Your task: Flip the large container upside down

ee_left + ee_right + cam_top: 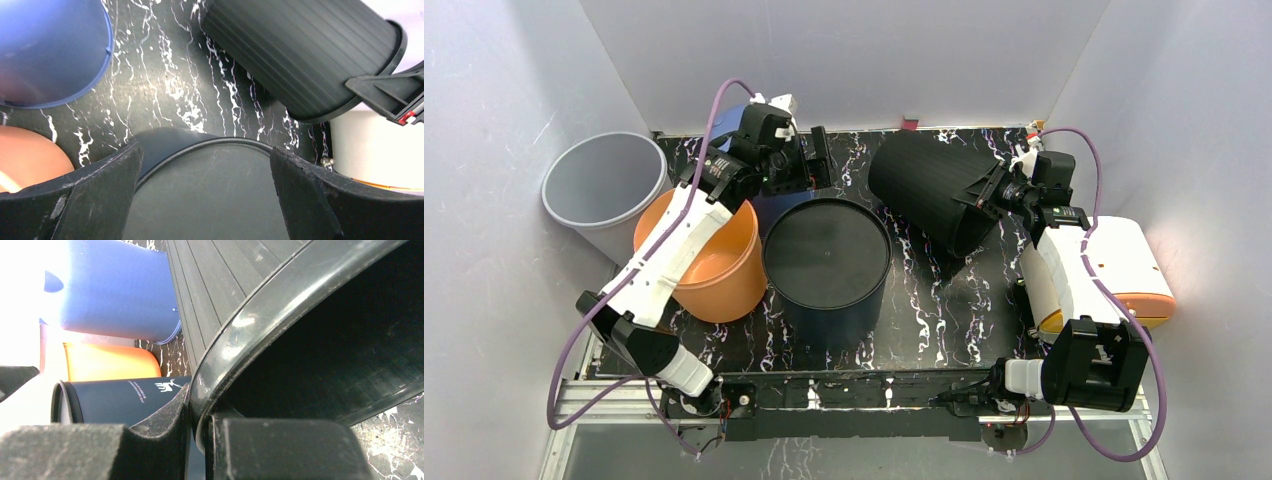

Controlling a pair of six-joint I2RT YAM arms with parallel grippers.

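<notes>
Large black ribbed container (924, 190) is seen tilted near the far right corner of the table (934, 325). Its closed base is turned toward the far edge and its open mouth toward the right edge. Whether any part rests on the table cannot be told.

Its rim is pinched by the right gripper (990, 196), jaws nearly closed, one finger inside the mouth and one outside. Left gripper (799, 170) is spread fully wide with nothing held, over the far rim of the navy cylinder (827, 255).

Risks, as judged:
- The container is gripped only at one point on a thin rim, so a slip or twist is likely as the weight swings over.
- A roll is to be expected if it is dropped.
- The mouth could be caught on the white-and-orange appliance (1124, 262) at the right edge.

Room:
- Only a narrow bare strip is left between container and navy cylinder.
- More open ground is seen toward the near right corner.
- The left side is crowded by the orange bucket (724, 275), blue tub (736, 116) and grey bin (604, 180).
</notes>
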